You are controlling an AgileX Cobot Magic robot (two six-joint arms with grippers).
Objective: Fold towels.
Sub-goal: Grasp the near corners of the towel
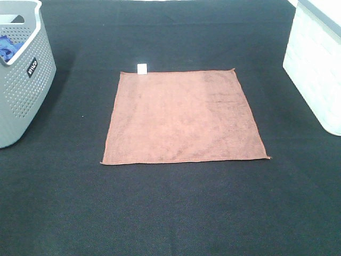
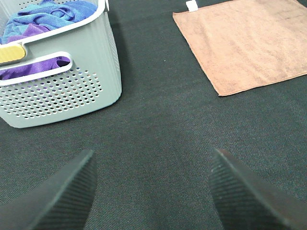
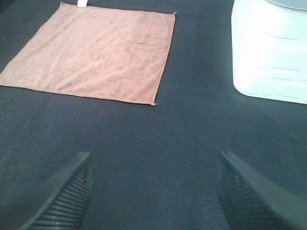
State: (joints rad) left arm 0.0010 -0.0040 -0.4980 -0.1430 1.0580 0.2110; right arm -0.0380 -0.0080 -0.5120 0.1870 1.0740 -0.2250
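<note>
A terracotta towel (image 1: 184, 117) lies flat and unfolded on the black table, with a small white tag (image 1: 142, 68) at its far left corner. It also shows in the left wrist view (image 2: 249, 43) and in the right wrist view (image 3: 96, 50). My left gripper (image 2: 153, 191) is open and empty above bare table, well short of the towel's near left corner. My right gripper (image 3: 153, 191) is open and empty above bare table, short of the towel's near right corner. Neither arm shows in the exterior high view.
A grey perforated basket (image 1: 32, 85) stands at the left edge and holds blue and purple cloths (image 2: 43, 19). A white basket (image 1: 314, 69) stands at the right edge; it also shows in the right wrist view (image 3: 268, 52).
</note>
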